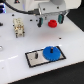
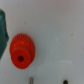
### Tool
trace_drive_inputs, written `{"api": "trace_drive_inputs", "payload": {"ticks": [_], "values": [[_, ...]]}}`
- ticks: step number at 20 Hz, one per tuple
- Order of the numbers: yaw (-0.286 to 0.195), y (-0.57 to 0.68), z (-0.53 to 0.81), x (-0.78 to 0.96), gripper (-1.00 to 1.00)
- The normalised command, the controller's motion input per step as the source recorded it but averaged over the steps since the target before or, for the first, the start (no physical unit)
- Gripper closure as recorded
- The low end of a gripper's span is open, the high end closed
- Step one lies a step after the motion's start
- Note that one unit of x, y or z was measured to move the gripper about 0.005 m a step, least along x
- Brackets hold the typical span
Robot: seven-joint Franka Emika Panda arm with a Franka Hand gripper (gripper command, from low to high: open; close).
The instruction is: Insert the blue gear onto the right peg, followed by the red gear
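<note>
White tabletop (image 1: 15,65) fills my exterior view, glossy and bare across most of the near side. On it, toward the near middle, I see the grey, black-edged plate (image 1: 35,62), and the blue gear (image 1: 50,53) lies flat over its right end, where the right peg stands; the pin's dark tip shows through the gear's hub. A thin dark pin (image 1: 37,56) rises from the plate's left part.

Far side, middle: the arm's white body comes down over the table, and its gripper (image 1: 49,21) sits low there with the red gear (image 1: 51,23) between its dark fingers (image 1: 60,18). From my wrist view the red gear (image 2: 22,48) shows on the white surface, hub hole facing the camera, and two blurred dark fingertips (image 2: 32,79) stand apart just beyond it. They do not pinch the gear.

To the far left stands a small beige part (image 1: 19,27). A teal shape (image 2: 3,35) edges into the wrist view.
</note>
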Motion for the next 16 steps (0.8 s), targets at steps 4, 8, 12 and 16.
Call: {"api": "trace_drive_inputs", "payload": {"ticks": [4, 8, 12, 16], "values": [[0.0, 0.39, -0.1, -0.45, -1.0], [0.0, 0.32, -0.21, -0.46, -1.0], [0.0, 0.26, -0.32, -0.39, -1.0], [0.0, 0.21, -0.37, -0.34, -1.0]]}}
